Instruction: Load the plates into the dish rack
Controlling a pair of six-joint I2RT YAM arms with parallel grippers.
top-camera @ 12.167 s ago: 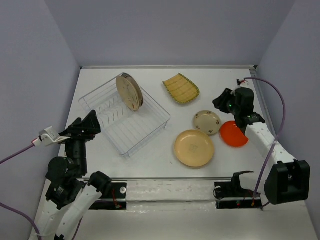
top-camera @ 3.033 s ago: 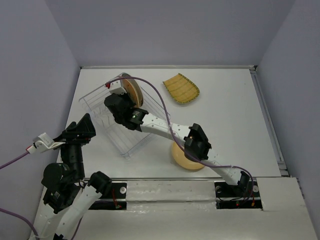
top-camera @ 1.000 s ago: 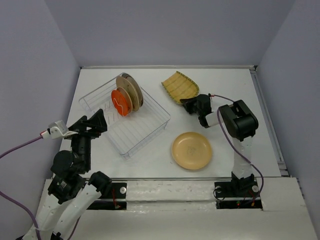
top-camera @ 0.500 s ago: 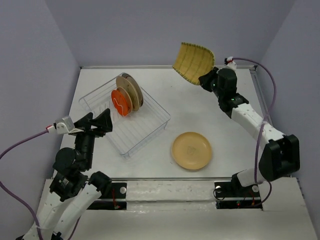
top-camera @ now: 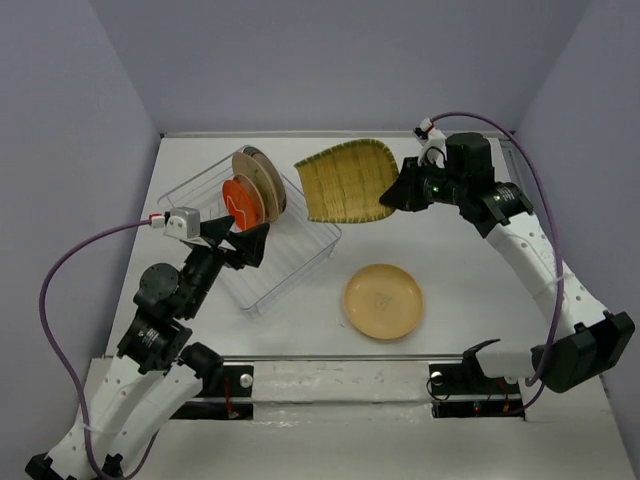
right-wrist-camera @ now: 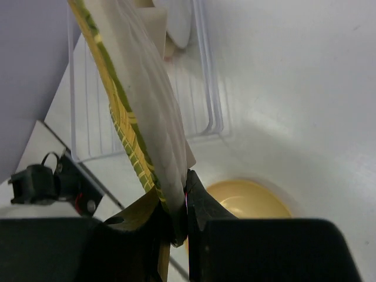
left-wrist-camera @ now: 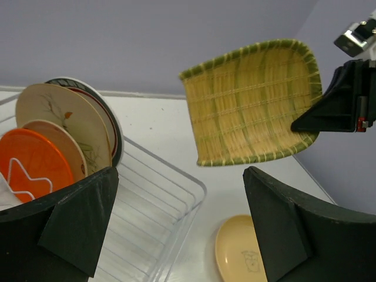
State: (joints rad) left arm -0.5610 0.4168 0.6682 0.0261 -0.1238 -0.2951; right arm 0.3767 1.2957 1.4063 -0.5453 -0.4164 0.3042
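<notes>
Your right claw (top-camera: 402, 194) pinches the rim of the yellow ribbed plate (top-camera: 345, 182), at the upper middle of the frame. Your left claw (top-camera: 245, 240), spread wide and empty, hangs over the dish rack (top-camera: 305, 245). A tan plate (top-camera: 385, 300) lies at lower centre.

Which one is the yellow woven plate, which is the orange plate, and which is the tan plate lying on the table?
yellow woven plate (top-camera: 345, 180): top view, middle of its ribbed face.
orange plate (top-camera: 240, 203): top view, its flat face.
tan plate (top-camera: 384, 300): top view, its centre.
</notes>
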